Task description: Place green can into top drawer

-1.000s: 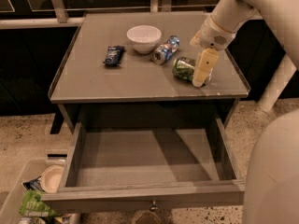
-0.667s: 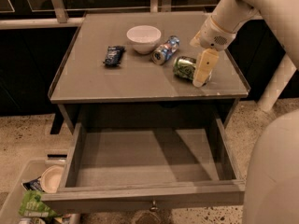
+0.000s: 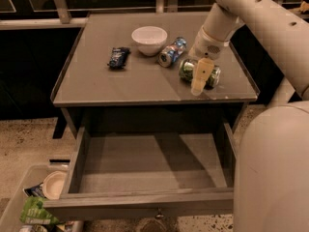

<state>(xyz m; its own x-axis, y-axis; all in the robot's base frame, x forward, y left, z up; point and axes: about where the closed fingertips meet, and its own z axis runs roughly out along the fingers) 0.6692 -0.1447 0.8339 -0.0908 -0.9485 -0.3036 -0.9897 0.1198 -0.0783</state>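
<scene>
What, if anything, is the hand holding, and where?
Cannot be told; the hand sits at the middle of the green-and-white drink can lying on the tabletop.

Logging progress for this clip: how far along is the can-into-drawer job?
Done: the top drawer stands open and empty. In hand: the tool sits at the green can, which lies on its side on the tabletop. Left: lifting it, carrying it over, placing it inside.
</scene>
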